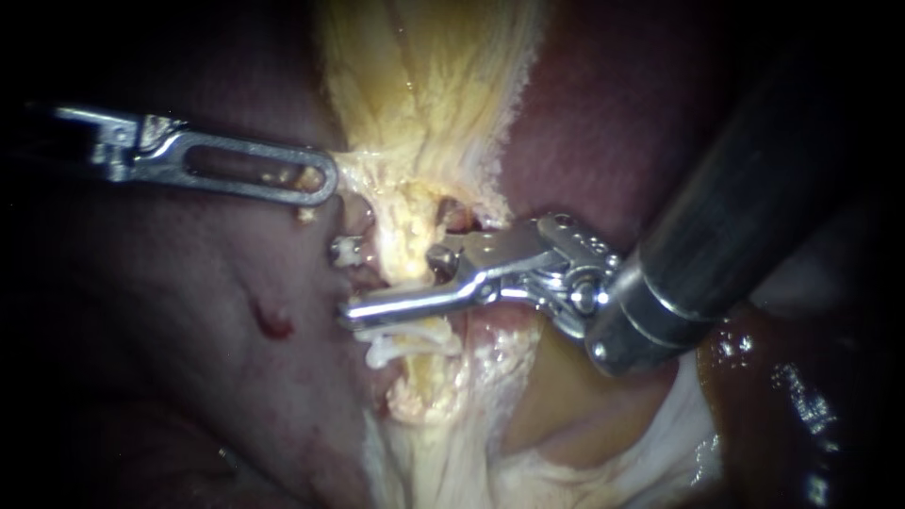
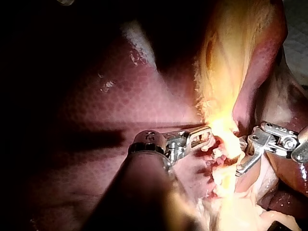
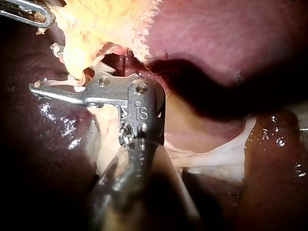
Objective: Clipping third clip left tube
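Observation:
The pale yellow tube (image 1: 407, 247) runs down from the gallbladder (image 1: 424, 85), between dark liver lobes. One white clip (image 1: 347, 251) sits on the tube just below my right instrument's lower jaw, and another white clip (image 1: 391, 349) lies just below it. My right instrument (image 1: 391, 283) comes in from the right and stands open, with the tube lying between its jaws. In its own wrist view, my right instrument (image 3: 65, 85) has one long jaw reaching past the tube. My left instrument (image 1: 316, 179), with slotted jaws, is shut on yellow tissue at the gallbladder's neck. The left wrist view also shows my left instrument (image 2: 202, 135).
Dark red liver (image 1: 189, 358) fills the left side, with a small raw spot (image 1: 273, 325). More liver (image 1: 603, 123) lies behind the right instrument's shaft (image 1: 735, 207). White membrane (image 1: 679, 424) and wet tissue lie at the lower right.

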Motion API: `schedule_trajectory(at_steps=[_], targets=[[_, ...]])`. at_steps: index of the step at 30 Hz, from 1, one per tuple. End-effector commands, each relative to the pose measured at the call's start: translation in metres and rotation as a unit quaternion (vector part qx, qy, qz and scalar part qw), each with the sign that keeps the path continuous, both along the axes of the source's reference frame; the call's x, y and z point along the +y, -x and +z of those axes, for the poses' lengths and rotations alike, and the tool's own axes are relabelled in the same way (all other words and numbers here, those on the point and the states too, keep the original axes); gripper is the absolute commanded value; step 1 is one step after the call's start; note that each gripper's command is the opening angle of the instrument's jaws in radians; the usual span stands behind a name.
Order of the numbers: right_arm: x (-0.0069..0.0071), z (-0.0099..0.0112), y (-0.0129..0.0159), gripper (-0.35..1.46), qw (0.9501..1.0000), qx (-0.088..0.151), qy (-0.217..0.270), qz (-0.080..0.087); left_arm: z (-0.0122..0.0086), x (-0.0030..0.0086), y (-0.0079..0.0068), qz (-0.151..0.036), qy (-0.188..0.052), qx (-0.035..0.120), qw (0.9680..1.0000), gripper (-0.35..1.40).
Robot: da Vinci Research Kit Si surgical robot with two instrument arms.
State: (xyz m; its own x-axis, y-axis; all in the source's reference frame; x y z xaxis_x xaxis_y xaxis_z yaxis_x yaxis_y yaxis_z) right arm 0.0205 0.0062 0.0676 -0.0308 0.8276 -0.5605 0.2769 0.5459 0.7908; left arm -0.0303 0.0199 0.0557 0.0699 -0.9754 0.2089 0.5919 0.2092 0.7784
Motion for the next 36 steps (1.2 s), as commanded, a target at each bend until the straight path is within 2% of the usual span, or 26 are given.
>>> schedule_trajectory(at_steps=[1,7,15,22,26,27,34,36], targets=[[0.0,-0.0003,0.0,0.5,1.0,0.0,0.0,0.0,0.0,0.0,0.0,0.0,0.0,0.0,1.0,-0.35],[0.0001,-0.0016,0.0003,0.49,1.0,-0.001,-0.003,0.001,0.0001,0.0,0.0,0.0,0.0,0.0,1.0,-0.35],[0.0002,-0.0012,0.0012,0.4,1.0,-0.007,-0.004,0.004,0.0002,0.0,0.0,0.0,0.0,0.0,1.0,-0.35],[0.0003,-0.0009,0.0021,0.07,0.9999,-0.013,-0.005,0.008,0.0003,-0.0001,0.0,0.0,0.001,0.0,1.0,-0.35],[0.0002,-0.001,0.0024,-0.25,0.9998,-0.017,-0.006,0.012,0.0003,-0.0001,0.0,0.0,0.001,0.0,1.0,-0.35],[0.0002,-0.001,0.0025,-0.35,0.9999,-0.014,-0.005,0.008,0.0003,-0.0001,0.0,0.0,0.001,0.0,1.0,-0.35],[0.0,-0.001,0.0027,-0.35,0.9997,-0.018,-0.007,0.013,0.0003,-0.0001,0.0,0.0,0.001,0.0,1.0,-0.35],[-0.0002,-0.0009,0.0026,-0.35,0.9998,-0.015,-0.006,0.008,0.0003,-0.0001,0.0,0.0,0.001,0.0,1.0,-0.35]])
